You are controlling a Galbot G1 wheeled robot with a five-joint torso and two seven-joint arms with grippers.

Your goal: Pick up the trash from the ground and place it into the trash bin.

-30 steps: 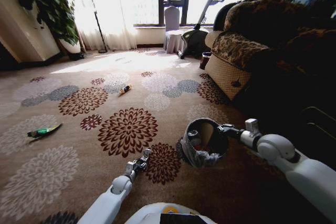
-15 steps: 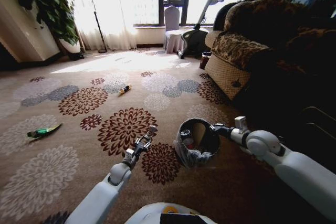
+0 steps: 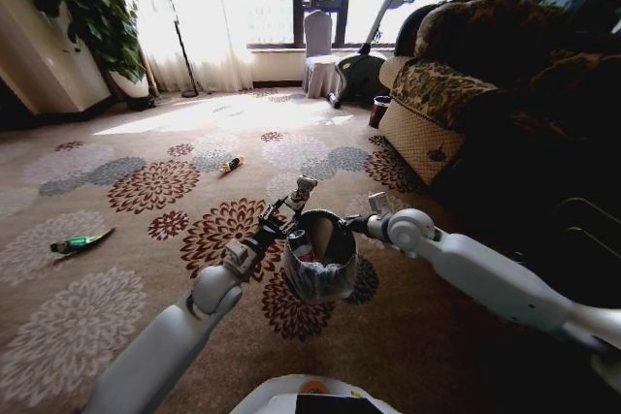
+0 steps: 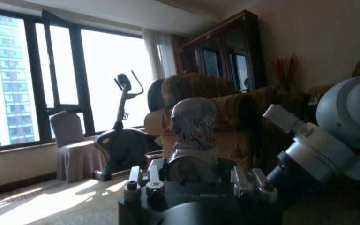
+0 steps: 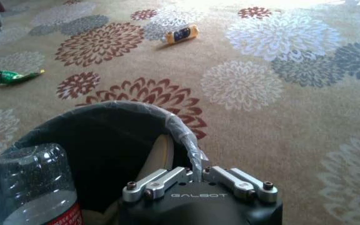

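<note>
My right gripper [image 3: 351, 225] is shut on the rim of the trash bin [image 3: 325, 273] and holds it up off the carpet. The clamped rim [image 5: 167, 122] and a clear bottle [image 5: 33, 183] with a red label inside the bin show in the right wrist view. My left gripper [image 3: 291, 206] is raised beside the bin's far rim, shut on a small grey-white crumpled piece of trash [image 4: 194, 123]. On the carpet lie a green wrapper [image 3: 80, 241] [image 5: 11, 76] at the left and an orange-black tube [image 3: 231, 166] [image 5: 183, 33] farther off.
A patterned sofa [image 3: 456, 94] fills the right side, with a small dark cylinder [image 3: 378, 110] at its far corner. An exercise bike [image 3: 364, 65] and a covered chair [image 3: 318, 46] stand by the window. A large plant [image 3: 87, 7] is at the far left.
The left arm has risen and reached forward. The right gripper has carried the bin to the left, and the left gripper has come up with its trash beside the bin's rim.
</note>
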